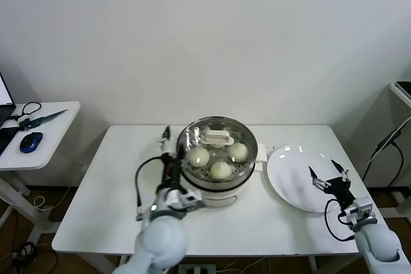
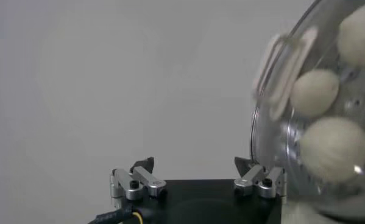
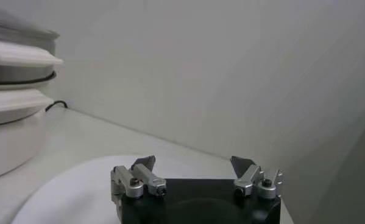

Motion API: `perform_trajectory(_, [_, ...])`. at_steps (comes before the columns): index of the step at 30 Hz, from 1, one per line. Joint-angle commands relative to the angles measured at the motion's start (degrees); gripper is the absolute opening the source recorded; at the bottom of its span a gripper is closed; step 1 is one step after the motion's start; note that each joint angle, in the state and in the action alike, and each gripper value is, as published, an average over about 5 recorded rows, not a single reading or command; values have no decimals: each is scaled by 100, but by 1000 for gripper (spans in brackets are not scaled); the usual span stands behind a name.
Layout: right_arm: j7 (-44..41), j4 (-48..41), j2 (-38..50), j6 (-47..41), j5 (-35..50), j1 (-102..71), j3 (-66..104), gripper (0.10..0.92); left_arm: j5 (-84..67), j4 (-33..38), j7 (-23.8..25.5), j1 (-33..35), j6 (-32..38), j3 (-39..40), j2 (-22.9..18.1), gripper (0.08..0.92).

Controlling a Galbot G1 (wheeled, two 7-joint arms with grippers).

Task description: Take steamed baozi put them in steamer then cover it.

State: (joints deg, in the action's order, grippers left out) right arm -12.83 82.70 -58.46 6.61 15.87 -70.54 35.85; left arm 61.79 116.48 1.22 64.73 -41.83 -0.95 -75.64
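Left gripper (image 1: pixel 166 140) released, centre frame beside steamer (image 1: pixel 218 187); baozi (image 1: pixel 220 169) inside, cover (image 1: pixel 216 138) on. Right gripper (image 1: pixel 327 172) open, idle over plate (image 1: pixel 289 184). Task looks complete.

The cover (image 1: pixel 217 140) sits on the steamer (image 1: pixel 219 165) over 4 visible baozi (image 1: pixel 220 169); beside it lies a white plate (image 1: pixel 297 178).

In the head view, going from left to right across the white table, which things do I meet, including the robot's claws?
Left claw → steamer with its glass cover on, baozi inside → white plate → right claw, open above the plate.
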Motion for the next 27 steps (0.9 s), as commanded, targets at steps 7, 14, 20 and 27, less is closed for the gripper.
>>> perform_trajectory(7, [58,405,-95,-14,236,-149,13,823,-5472,-173,-1112,1629,4179,-3079,-190,823])
perform_trajectory(14, [3,546,-94,3,233,-240,2,823,-6577,-677,-461,1868,4684,-3500,-258,823])
perform_trajectory(20, [-52,564,-58,61,344,-324,42,823,-6955,-716,-320,2129,4668,-3332,-130,823])
perform_trajectory(27, [-67,582,-62,137,495,-400,122,823,-6917,-631,-260,2126,4465,-3194,-232,823])
